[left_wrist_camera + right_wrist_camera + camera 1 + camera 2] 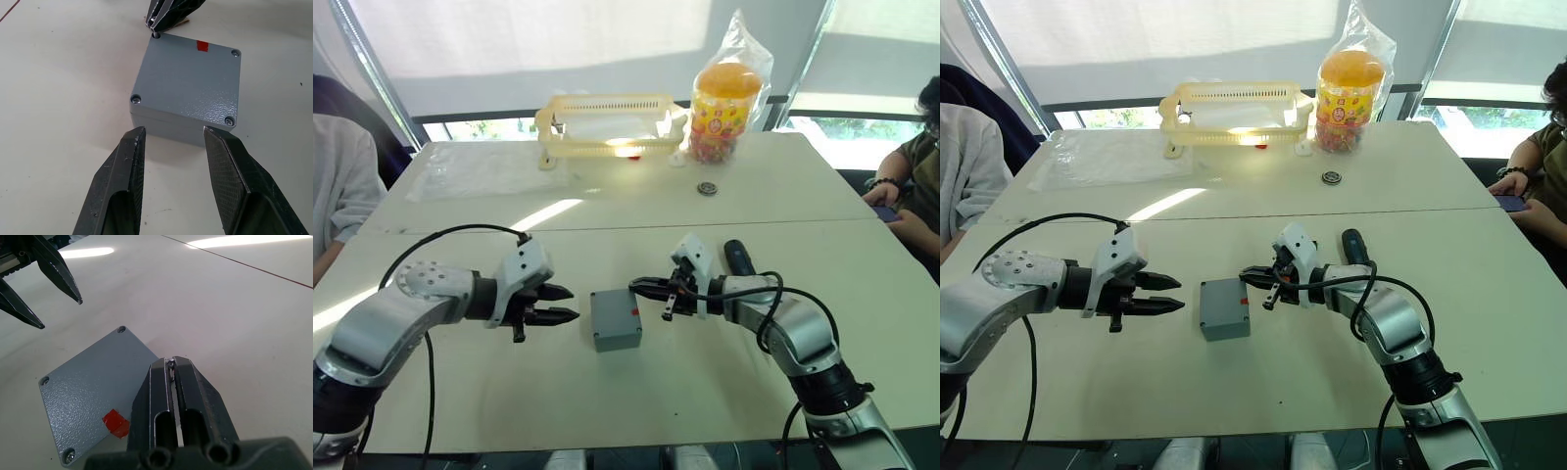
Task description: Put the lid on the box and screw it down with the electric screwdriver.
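The box [616,319], lid [190,81] seated, sits mid-table between both grippers. Rigid, light, probably slippery; best held by opposite side walls. Left gripper [558,304] gapes empty; right gripper [171,366] pinches 1 small screw at a corner hole.

Silver-grey rounded arm shells, black joints. White wrist housings. Left pincer [563,304] and right pincer [638,285]: black tapered fingers, textured pads. Black cables loop along both forearms.

Two cream tables [607,392] pushed together; white blinds [529,39] over sunlit windows behind.
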### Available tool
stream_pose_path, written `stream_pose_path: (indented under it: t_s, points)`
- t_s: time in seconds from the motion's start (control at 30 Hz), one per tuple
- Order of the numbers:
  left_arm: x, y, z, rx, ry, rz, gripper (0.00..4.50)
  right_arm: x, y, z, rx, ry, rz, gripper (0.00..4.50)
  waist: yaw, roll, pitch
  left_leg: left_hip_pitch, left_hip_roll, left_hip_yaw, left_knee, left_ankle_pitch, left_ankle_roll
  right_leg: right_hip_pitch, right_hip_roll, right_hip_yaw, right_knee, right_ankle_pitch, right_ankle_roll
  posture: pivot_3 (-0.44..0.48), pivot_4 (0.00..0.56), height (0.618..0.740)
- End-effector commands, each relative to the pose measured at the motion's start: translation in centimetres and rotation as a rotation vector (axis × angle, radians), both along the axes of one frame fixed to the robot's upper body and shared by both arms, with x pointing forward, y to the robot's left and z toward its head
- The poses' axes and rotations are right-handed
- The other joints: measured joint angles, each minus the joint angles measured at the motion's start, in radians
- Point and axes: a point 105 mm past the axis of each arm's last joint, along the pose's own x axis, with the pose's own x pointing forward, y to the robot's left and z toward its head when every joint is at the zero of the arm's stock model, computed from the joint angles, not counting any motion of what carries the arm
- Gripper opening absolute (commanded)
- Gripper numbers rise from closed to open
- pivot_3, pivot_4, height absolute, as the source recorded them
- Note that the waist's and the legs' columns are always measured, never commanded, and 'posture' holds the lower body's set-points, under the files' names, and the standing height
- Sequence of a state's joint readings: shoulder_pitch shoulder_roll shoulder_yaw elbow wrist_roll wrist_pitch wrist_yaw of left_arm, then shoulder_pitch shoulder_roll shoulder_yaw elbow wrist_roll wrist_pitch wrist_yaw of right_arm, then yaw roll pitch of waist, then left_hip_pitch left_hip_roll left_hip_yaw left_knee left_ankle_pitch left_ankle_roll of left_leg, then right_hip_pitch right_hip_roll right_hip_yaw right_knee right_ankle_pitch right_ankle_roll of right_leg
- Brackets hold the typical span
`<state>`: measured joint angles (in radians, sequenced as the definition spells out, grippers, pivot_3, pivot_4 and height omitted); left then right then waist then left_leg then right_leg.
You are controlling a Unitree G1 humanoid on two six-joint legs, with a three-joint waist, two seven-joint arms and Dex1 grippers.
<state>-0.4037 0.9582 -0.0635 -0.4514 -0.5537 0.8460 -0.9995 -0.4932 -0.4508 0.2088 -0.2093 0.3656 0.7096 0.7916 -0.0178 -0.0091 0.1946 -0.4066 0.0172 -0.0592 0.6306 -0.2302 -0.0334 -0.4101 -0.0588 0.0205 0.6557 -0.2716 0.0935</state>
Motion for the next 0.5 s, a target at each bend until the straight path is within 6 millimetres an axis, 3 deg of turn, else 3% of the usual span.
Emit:
stream_pose_path:
  t_s: [0.03,0.17,0.2,0.27,0.43,0.5]
  points:
    - [-0.1,-0.3,0.6,0.003,-0.030,-0.017,1.87,0.1,0.3,1.2,0.013,-0.055,0.015,0.07,0.000,0.000,0.000,0.000,0.000,0.000,0.000,0.000,0.000,0.000,0.000,0.000,0.000,0.000,0.000,0.000,0.150,0.740]
    - [0.0,-0.1,1.0,0.004,-0.035,-0.015,1.87,-0.1,0.4,1.1,0.006,-0.054,0.024,0.07,0.000,0.000,0.000,0.000,0.000,0.000,0.000,0.000,0.000,0.000,0.000,0.000,0.000,0.000,0.000,0.000,0.150,0.740]
    - [0.0,0.0,1.1,0.002,-0.037,-0.014,1.87,-0.1,0.4,1.1,0.003,-0.053,0.027,0.31,0.000,0.000,0.000,0.000,0.000,0.000,0.000,0.000,0.000,0.000,0.000,0.000,0.000,0.000,0.000,0.000,0.150,0.740]
    - [0.3,0.2,1.6,-0.008,-0.046,-0.003,1.87,-0.2,0.3,1.1,-0.010,-0.058,0.035,0.98,0.000,0.000,0.000,0.000,0.000,0.000,0.000,0.000,0.000,0.000,0.000,0.000,0.000,0.000,0.000,0.000,0.150,0.740]
    - [0.7,0.4,2.2,-0.021,-0.055,-0.002,1.87,0.3,-0.8,2.5,-0.019,-0.104,0.006,3.57,0.000,0.000,0.000,0.000,0.000,0.000,0.000,0.000,0.000,0.000,0.000,0.000,0.000,0.000,0.000,0.000,0.150,0.740]
    - [0.7,0.1,2.6,-0.036,-0.059,-0.019,1.87,0.3,-2.1,3.7,-0.040,-0.128,-0.013,3.57,0.001,0.000,0.000,0.000,0.000,0.000,0.000,0.000,0.000,0.000,0.000,0.000,0.000,0.000,0.000,0.000,0.150,0.740]
